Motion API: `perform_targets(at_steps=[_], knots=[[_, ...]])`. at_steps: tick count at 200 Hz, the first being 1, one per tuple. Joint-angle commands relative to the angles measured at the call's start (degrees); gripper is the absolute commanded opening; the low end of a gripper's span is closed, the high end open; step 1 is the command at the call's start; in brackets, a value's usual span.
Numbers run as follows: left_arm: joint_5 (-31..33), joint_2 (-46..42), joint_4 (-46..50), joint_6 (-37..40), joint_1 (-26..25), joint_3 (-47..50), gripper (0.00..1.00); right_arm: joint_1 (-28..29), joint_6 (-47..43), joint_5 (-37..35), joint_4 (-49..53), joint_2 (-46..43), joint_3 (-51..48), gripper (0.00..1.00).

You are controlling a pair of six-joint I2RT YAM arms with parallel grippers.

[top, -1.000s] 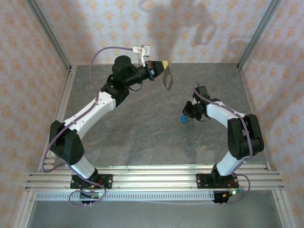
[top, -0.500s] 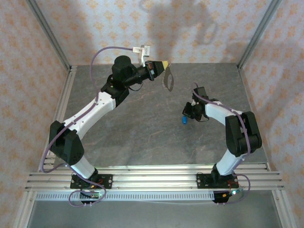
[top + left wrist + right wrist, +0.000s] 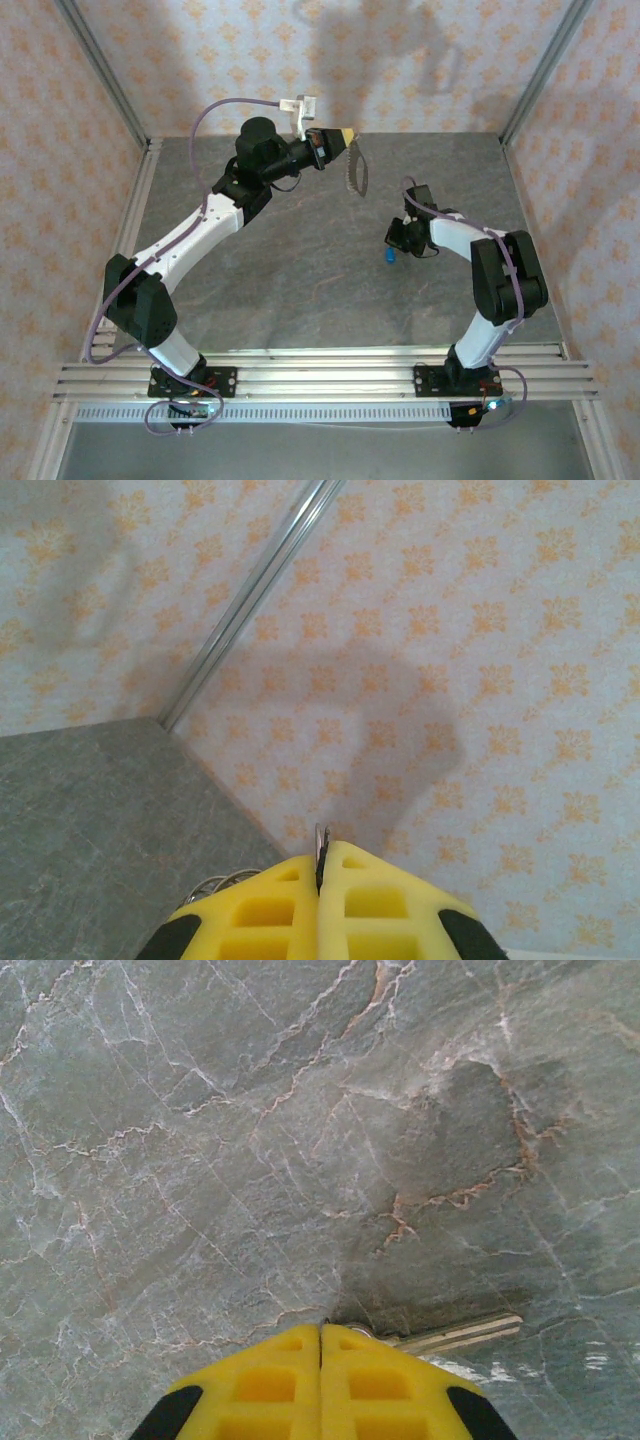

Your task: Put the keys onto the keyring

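My left gripper (image 3: pixel 347 134) is raised over the back of the table and shut on the keyring (image 3: pixel 352 172), a thin pale loop hanging below its yellow fingertips. In the left wrist view the ring's metal edge (image 3: pixel 321 836) pokes out between the closed fingers of that gripper (image 3: pixel 321 854), and more of its coils curve out at the lower left. My right gripper (image 3: pixel 391 243) is low on the table, shut. The blue-headed key (image 3: pixel 386 256) lies right beside it. In the right wrist view the key's metal shaft (image 3: pixel 462 1335) runs out to the right from under this gripper (image 3: pixel 321 1328).
The grey marbled tabletop (image 3: pixel 300 270) is enclosed by patterned walls with metal corner posts (image 3: pixel 530 85). An aluminium rail (image 3: pixel 320 375) carrying both arm bases crosses the near edge.
The hanging keyring has turned and still shows as an open loop. The right arm's elbow has shifted slightly left, and the gripper and key have crept a little nearer.
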State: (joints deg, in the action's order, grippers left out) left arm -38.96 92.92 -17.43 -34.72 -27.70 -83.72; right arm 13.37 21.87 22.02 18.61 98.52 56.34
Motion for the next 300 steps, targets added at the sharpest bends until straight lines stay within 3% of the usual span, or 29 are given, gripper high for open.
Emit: perform_targets(at_steps=[1,18,53,76,134,196,267,300], knots=[[-1.3,-2.3,-3.8,-0.8,0.2,0.2,0.00,0.2,-0.4,-1.8,1.2,0.8,0.1,0.06],[-1.3,-2.3,-3.8,-0.9,0.2,0.2,0.00,0.2,-0.4,-1.7,1.1,0.9,0.3,0.07],[-1.4,-2.1,-4.0,-1.1,0.2,0.2,0.00,0.3,0.1,-1.6,1.1,-0.1,0.4,0.26],[-1.4,-2.2,-4.4,-1.2,0.2,0.4,0.00,0.2,0.5,-2.2,1.5,-0.9,0.5,0.28],[-1.4,-2.2,-4.5,-1.2,0.2,0.6,0.00,0.2,0.9,-2.1,1.5,-0.4,0.8,0.26],[-1.4,-2.2,-4.8,-1.3,0.2,0.7,0.00,0.3,1.0,-1.5,1.2,0.3,1.1,0.16],[-1.4,-2.1,-4.9,-1.4,0.3,0.7,0.00,0.2,0.8,-1.2,1.1,1.0,0.9,0.15],[-1.4,-2.1,-4.9,-1.5,0.2,0.7,0.00,0.3,0.8,-0.9,1.0,1.1,0.8,0.07]])
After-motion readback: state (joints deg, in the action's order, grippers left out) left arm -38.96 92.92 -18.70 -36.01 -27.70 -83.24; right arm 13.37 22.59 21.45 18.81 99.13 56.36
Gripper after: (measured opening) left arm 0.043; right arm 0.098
